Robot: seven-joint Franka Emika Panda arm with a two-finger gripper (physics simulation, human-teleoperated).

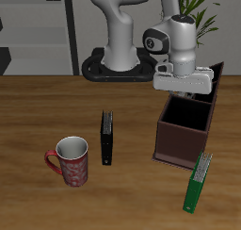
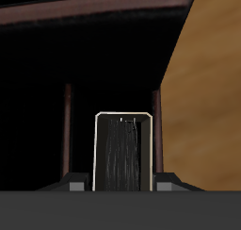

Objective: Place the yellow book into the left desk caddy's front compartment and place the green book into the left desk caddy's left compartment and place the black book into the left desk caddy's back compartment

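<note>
My gripper (image 1: 185, 88) hangs just above the left desk caddy (image 1: 179, 144), a dark maroon-brown open box. In the wrist view the gripper (image 2: 122, 185) is shut on the yellow book (image 2: 122, 154), a greyish cover with a pale edge, held upright over the caddy's dark inside and its dividers (image 2: 68, 121). In the exterior view the hand hides this book. The black book (image 1: 107, 138) lies on the table between the mug and the caddy. The green book (image 1: 197, 182) rests by the caddy's front corner, near the table's front edge.
A red patterned mug (image 1: 70, 161) stands near the front edge, beside the black book. A leafy plant (image 1: 202, 3) and a shelf unit (image 1: 38, 26) are behind the table. The robot's base (image 1: 118, 64) sits at the back.
</note>
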